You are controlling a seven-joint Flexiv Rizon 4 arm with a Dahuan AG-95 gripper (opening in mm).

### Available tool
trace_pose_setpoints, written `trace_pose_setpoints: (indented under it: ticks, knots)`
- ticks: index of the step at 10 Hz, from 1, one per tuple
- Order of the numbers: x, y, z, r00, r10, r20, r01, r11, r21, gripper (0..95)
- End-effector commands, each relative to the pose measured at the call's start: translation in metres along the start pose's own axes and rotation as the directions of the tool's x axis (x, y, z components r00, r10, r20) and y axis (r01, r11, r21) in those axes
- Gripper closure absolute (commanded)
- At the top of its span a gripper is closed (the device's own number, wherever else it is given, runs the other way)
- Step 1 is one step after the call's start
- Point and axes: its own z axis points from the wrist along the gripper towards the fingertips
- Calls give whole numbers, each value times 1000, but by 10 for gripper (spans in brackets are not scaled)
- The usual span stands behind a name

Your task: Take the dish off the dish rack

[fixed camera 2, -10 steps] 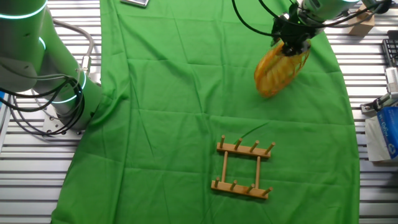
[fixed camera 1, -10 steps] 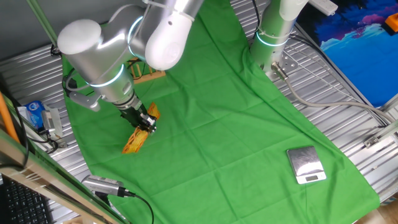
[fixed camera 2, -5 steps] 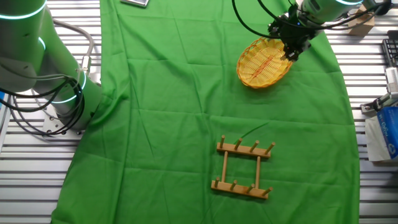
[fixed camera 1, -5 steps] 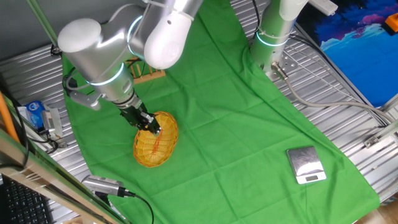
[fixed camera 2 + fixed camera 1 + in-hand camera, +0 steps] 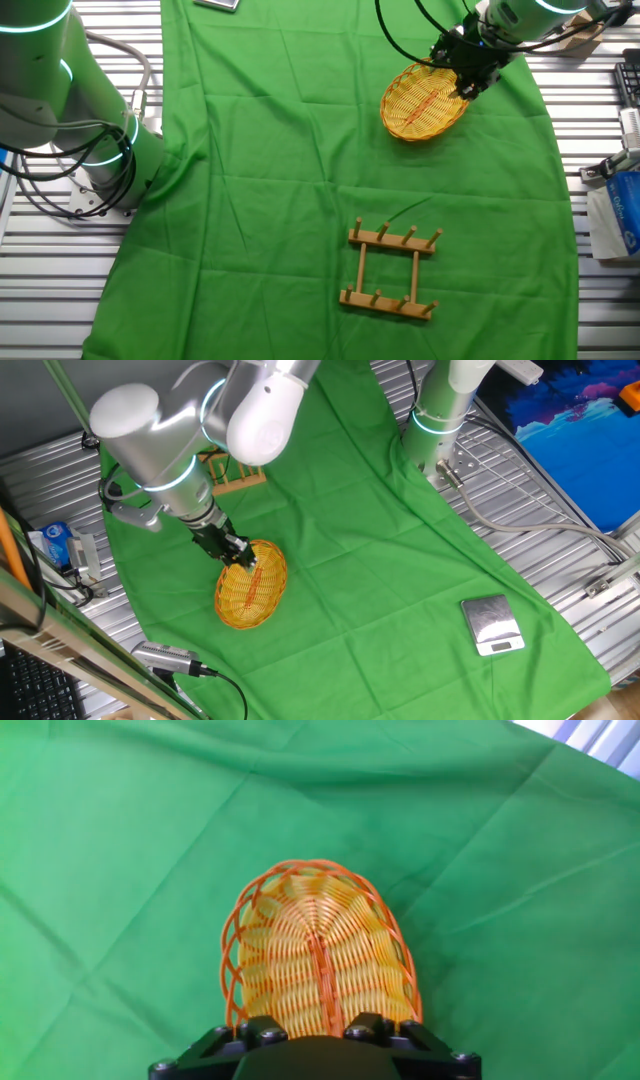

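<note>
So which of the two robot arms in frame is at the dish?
The silver arm whose gripper sits at the rim of the dish; the other arm stands off the green cloth, away from it.

One fixed view looks down steeply from one side of the counter (image 5: pixel 560 510), with the rack (image 5: pixel 232 480) at the far edge. The other fixed view looks down from the opposite side, rack (image 5: pixel 392 272) nearer. Both share the cloth (image 5: pixel 380 560) and dish (image 5: pixel 250 585). The hand view sits close above the dish (image 5: pixel 320 960), facing along the pincer (image 5: pixel 315 1032).
</note>
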Motion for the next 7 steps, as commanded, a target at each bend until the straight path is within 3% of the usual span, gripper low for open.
trace_pose_setpoints:
  ticks: [1,3,5,7]
  knots:
    - [0,0,0,1000,-10,-4,10,1000,3,950]
    - [0,0,0,1000,-17,-16,18,1000,18,950]
    - [0,1,0,996,-45,-76,51,996,72,950]
    - [0,1,0,996,-35,-79,41,996,76,950]
